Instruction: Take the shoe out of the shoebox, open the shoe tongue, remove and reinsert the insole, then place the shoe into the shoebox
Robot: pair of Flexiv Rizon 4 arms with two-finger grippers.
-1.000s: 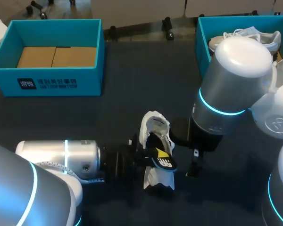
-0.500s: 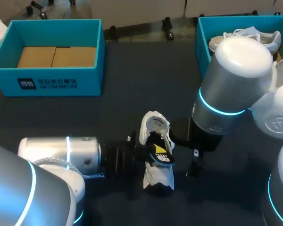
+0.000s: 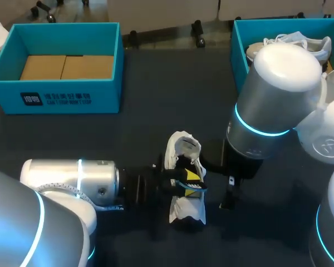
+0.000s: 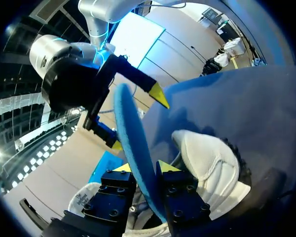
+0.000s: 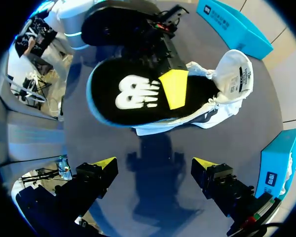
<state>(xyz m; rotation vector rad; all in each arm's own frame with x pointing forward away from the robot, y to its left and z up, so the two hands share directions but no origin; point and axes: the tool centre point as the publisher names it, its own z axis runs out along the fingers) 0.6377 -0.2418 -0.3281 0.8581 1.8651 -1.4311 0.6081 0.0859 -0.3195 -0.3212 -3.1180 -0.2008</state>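
While the insole [image 5: 133,96] stands on edge over the white shoe [image 3: 183,210], which lies mid-tabletop [image 3: 156,83] toward the robot-side edge, the left tool [image 4: 144,168] pinches it, presumably to align it with the opening. The right tool [image 5: 155,168] hovers alongside, spread and empty.

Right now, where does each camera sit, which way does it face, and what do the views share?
Head view: fixed above and behind, looking down on the table; left arm and right arm both show.
Left wrist view: on the left wrist, looking along the left gripper, shut on the insole, with the shoe beside it.
Right wrist view: on the right wrist, looking past the open right gripper at insole and shoe.
Shared: all three show insole and shoe; each wrist view shows the other gripper.
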